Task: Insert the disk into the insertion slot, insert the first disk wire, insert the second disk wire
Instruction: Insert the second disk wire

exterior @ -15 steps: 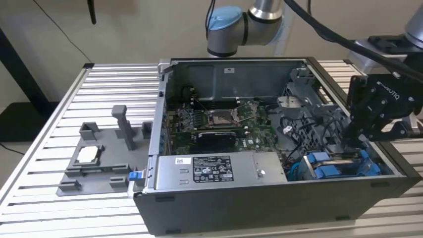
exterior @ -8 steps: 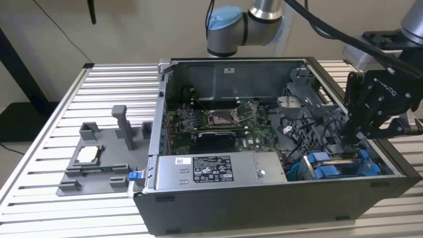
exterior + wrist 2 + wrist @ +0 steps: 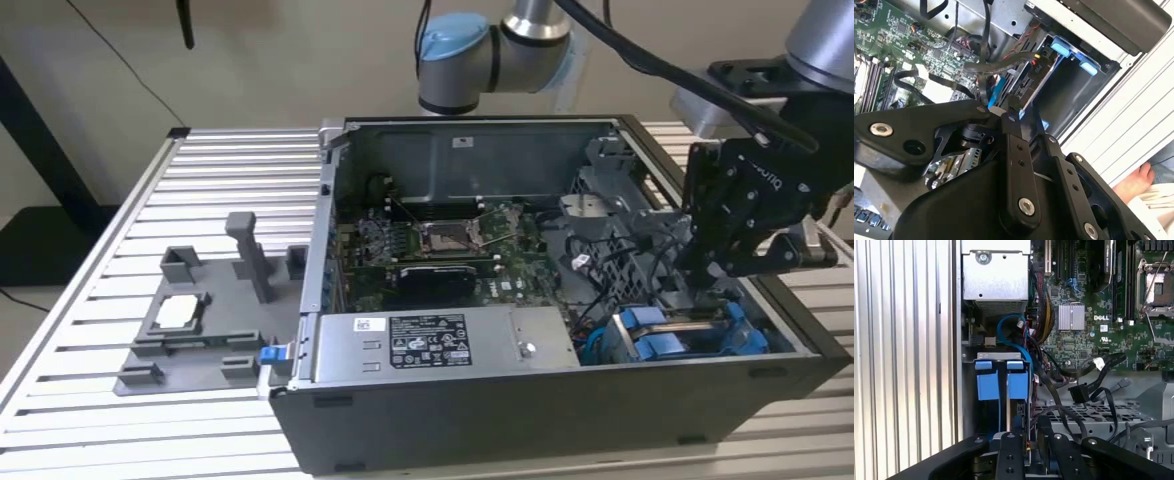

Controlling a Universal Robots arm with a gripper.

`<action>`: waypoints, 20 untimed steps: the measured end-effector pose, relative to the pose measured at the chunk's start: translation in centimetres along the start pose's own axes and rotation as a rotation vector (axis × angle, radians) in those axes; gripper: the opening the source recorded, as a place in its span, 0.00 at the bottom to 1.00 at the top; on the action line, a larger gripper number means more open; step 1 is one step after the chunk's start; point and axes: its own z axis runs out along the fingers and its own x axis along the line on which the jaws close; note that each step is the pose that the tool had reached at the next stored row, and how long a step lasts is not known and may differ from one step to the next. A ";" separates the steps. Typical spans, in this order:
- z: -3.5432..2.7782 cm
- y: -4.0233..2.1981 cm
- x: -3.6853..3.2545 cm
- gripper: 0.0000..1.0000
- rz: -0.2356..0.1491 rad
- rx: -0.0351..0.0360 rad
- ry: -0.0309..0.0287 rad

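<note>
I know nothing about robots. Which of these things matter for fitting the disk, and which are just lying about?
In the job: gripper, slot, black wire beside the gripper.
Lying about: power-supply box, motherboard, grey stand, hand.

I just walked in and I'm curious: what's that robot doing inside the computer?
The robot arm's gripper is down inside an open computer case that sits on a metal table. It hangs close to the insertion slot, the narrow bay with blue plastic parts, among loose black wires. I can't tell if it holds a wire.
</note>
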 end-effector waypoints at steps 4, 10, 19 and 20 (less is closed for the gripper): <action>0.03 0.63 -0.43 0.27 0.000 0.0068 0.0000; -0.20 1.28 -0.83 0.27 -0.001 0.0188 0.0000; -0.84 2.31 -1.09 0.27 -0.002 0.0430 -0.0006; -0.89 2.44 -1.14 0.27 -0.002 0.0460 -0.0007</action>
